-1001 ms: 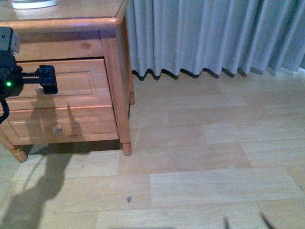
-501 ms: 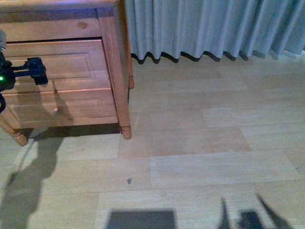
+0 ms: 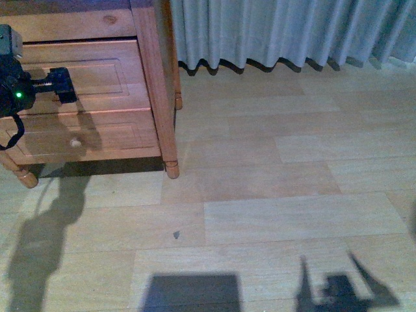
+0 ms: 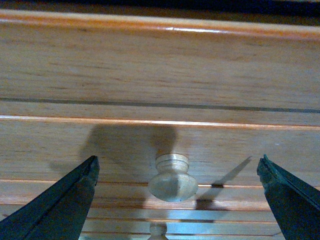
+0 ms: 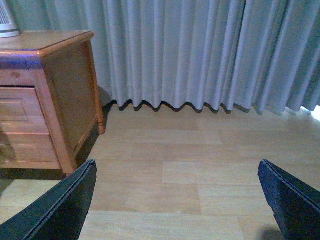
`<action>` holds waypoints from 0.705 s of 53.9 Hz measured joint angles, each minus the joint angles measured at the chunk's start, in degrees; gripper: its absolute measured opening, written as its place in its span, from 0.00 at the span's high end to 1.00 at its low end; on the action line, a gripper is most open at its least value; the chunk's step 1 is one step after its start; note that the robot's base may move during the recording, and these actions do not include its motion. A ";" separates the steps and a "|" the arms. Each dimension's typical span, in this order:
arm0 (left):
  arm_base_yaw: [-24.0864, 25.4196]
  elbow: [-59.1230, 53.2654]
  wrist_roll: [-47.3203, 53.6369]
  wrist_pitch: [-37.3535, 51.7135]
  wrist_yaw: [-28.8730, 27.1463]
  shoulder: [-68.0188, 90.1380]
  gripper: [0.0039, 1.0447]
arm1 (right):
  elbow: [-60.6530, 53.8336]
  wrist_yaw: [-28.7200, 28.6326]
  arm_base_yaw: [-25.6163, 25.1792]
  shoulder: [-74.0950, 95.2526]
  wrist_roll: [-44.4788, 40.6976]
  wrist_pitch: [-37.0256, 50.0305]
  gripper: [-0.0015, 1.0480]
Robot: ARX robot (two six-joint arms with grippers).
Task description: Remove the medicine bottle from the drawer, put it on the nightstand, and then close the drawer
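**Newly lined up on the knob; drawer not yet opened**

Over the preceding second the front view dropped. The top of the nightstand left the frame, and the robot's own shadow came into view on the floor. Through this shift the left gripper stayed in front of the drawer.

The left gripper's jaws were spread wide. The drawer's round knob sat between them, just ahead of the tips and apart from both. The drawer front looked shut.

The medicine bottle was in no view. It was judged to lie inside the drawer, beyond the left gripper.

Judgement: the task stood at its first step. The next move called for closing on the knob and pulling straight back.

The right gripper was also spread and empty. It faced bare floor and the curtain, with the nightstand well off to one side of it.

No brand, label or writing was legible. The only marking was a green indicator light on the left arm.
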 joint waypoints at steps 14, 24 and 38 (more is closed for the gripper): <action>-0.07 0.83 0.04 -0.44 -0.15 1.16 0.39 | 0.00 0.02 0.00 0.00 0.00 0.00 0.07; -0.17 0.83 0.15 -0.31 -0.31 1.16 0.70 | 0.00 0.00 0.00 0.00 0.00 0.00 0.07; -0.28 -2.99 0.35 4.04 -1.64 0.15 0.76 | 0.00 0.02 0.00 0.00 -0.02 0.00 0.07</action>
